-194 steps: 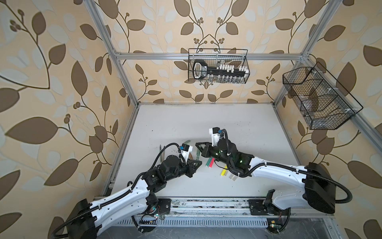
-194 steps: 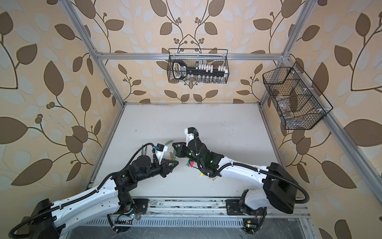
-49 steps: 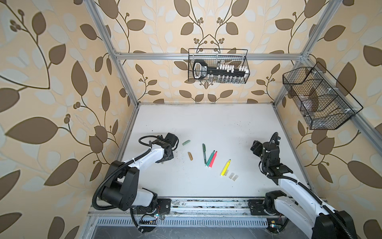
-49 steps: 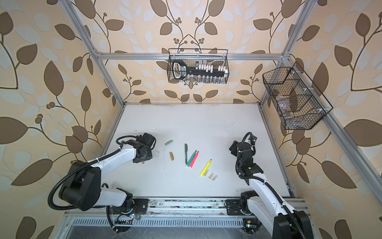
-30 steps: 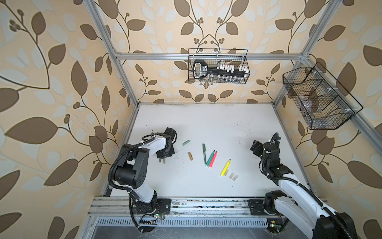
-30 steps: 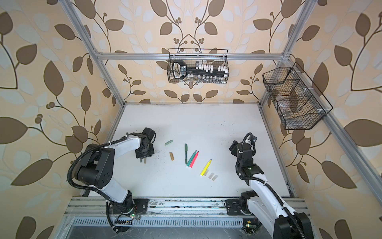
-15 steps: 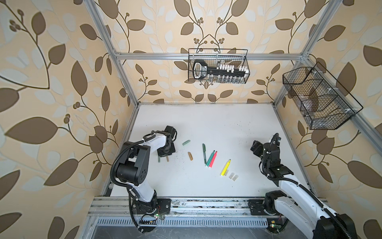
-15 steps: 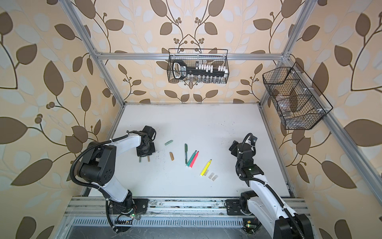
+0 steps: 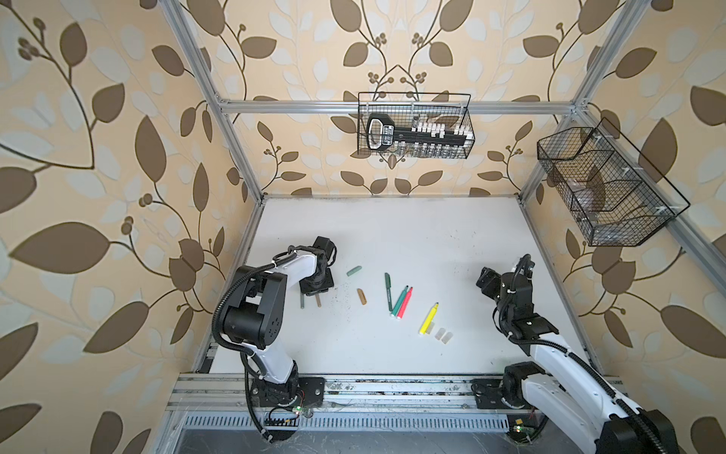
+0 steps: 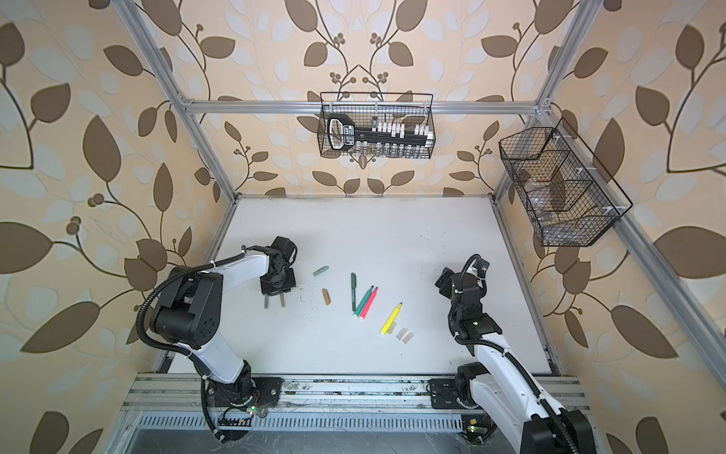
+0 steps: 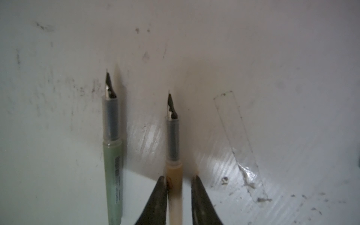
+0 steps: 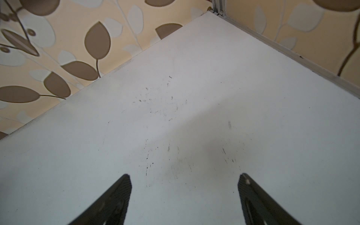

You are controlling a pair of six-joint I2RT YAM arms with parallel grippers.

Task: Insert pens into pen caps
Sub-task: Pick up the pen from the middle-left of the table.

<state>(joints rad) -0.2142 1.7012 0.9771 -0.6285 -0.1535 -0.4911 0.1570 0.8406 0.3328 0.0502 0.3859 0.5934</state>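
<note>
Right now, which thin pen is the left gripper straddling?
The tan thin pen: the left gripper straddles its barrel. The grey-green pen lies beside it, outside the gripper; the dark green pen lies apart, mid-table.

Far table [image 9: 393, 228]: bare, free passage for either arm.
Left side: left gripper [image 11: 178, 177] straddling tan pen [image 11: 174, 169]; grey-green pen [image 11: 113, 165] just beside, narrow gap.
Centre: scattered pens [image 9: 399, 300] and caps [image 9: 362, 296], tight gaps.
Right side: bare under right gripper [image 12: 184, 175].

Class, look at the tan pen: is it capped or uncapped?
Uncapped: the tan pen shows a bare black nib in the left wrist view; the tan cap lies apart.
</note>
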